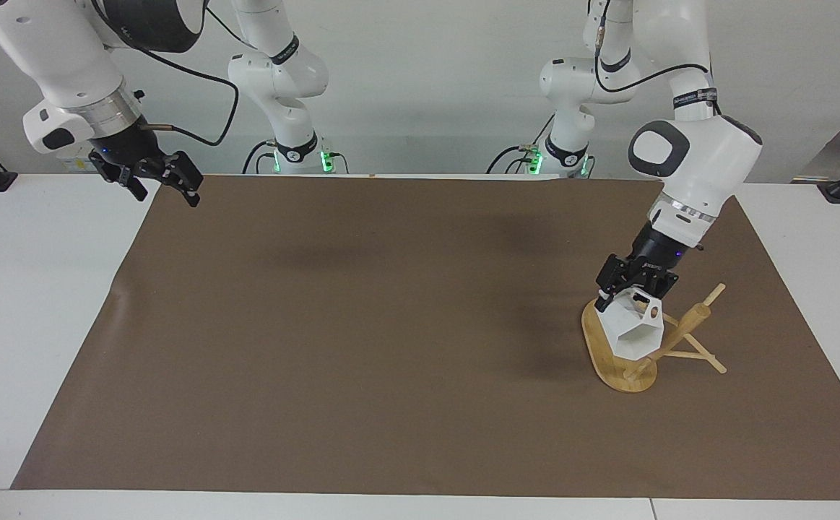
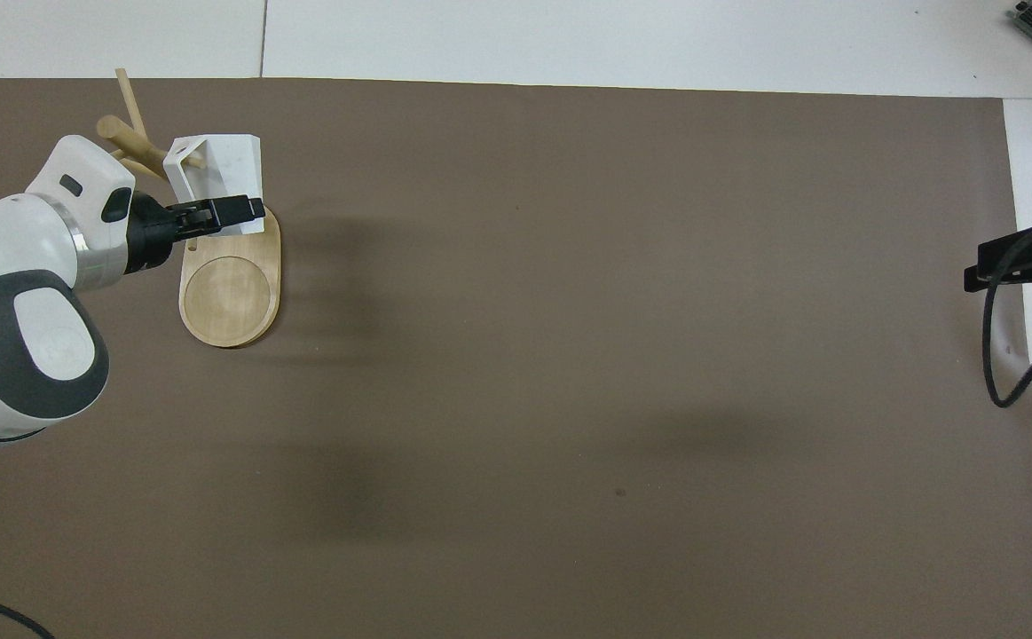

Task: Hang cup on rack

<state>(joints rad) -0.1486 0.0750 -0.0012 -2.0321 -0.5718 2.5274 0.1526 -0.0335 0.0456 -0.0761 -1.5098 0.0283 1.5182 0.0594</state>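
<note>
The left gripper (image 1: 633, 286) grips the cup (image 1: 634, 333) by its base, mouth tipped sideways, over the rack (image 1: 611, 354) base at the left arm's end. The pierced handle faces two o'clock in the facing view toward the post (image 1: 682, 329); pegs crowd close. The right gripper (image 1: 162, 182) waits, open, well apart.

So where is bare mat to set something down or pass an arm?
All the brown mat from the rack to the right arm's end is bare. Crowded only at the rack, where the left gripper holds the cup. The right gripper waits over the mat's corner.
</note>
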